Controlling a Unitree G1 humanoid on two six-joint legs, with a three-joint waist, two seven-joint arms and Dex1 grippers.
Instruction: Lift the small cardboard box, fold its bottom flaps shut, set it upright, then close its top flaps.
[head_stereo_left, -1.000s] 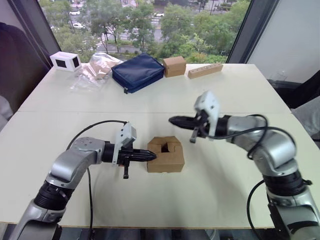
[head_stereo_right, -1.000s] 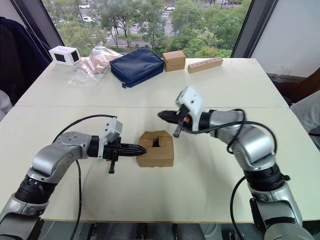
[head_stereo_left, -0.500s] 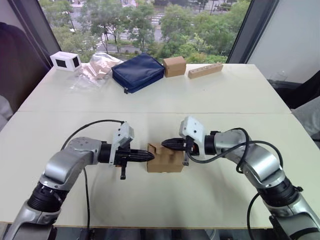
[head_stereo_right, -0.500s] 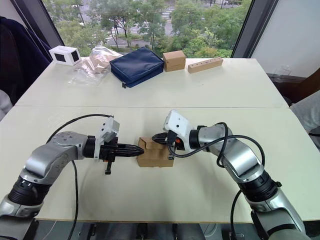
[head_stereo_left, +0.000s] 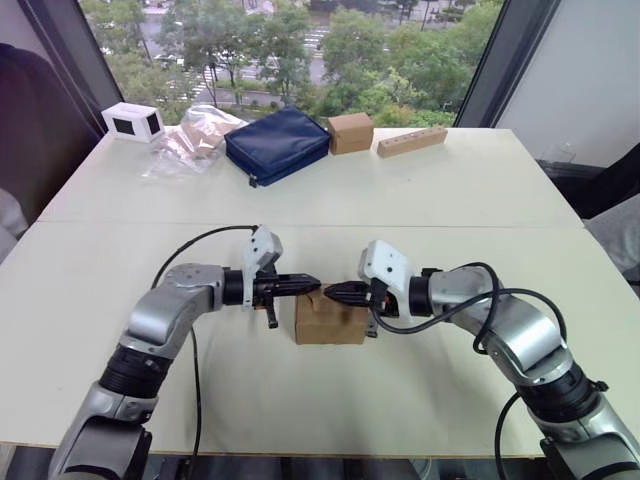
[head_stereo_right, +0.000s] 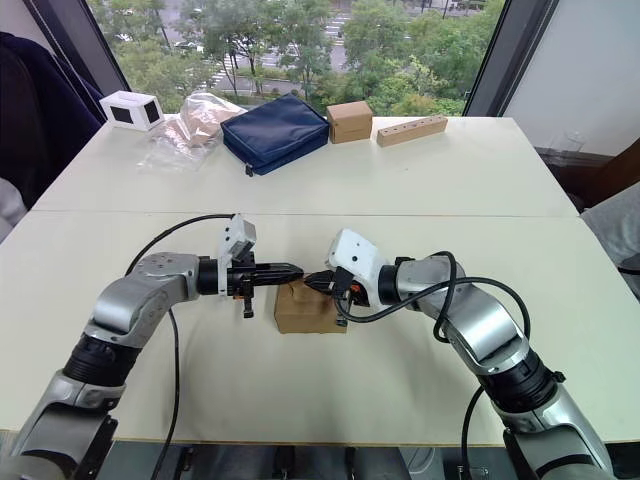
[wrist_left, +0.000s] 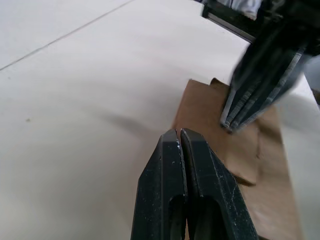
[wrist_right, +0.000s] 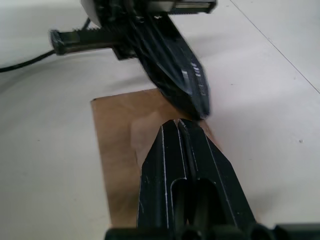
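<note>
Window-side worktop (head_stereo_left: 480, 190): we see the box (head_stereo_left: 329, 322) standing just below both grippers, left gripper (head_stereo_left: 311, 284) and right gripper (head_stereo_left: 333, 291), each pinched together over its top. Light, thin, easily crushed, we judge; grip opposite walls.

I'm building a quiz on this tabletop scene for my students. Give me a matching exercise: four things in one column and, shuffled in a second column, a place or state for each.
Things
1. small cardboard box
2. left pincer
3. blue bag
4. wooden block with holes

Places or states
A. far edge of the table, right of the cube-like brown box
B. fingers shut, tip above the box top
C. far side, beside a clear plastic bag
D. standing on the table between both pincers

Pairs: 1-D, 2-B, 3-C, 4-A
</note>
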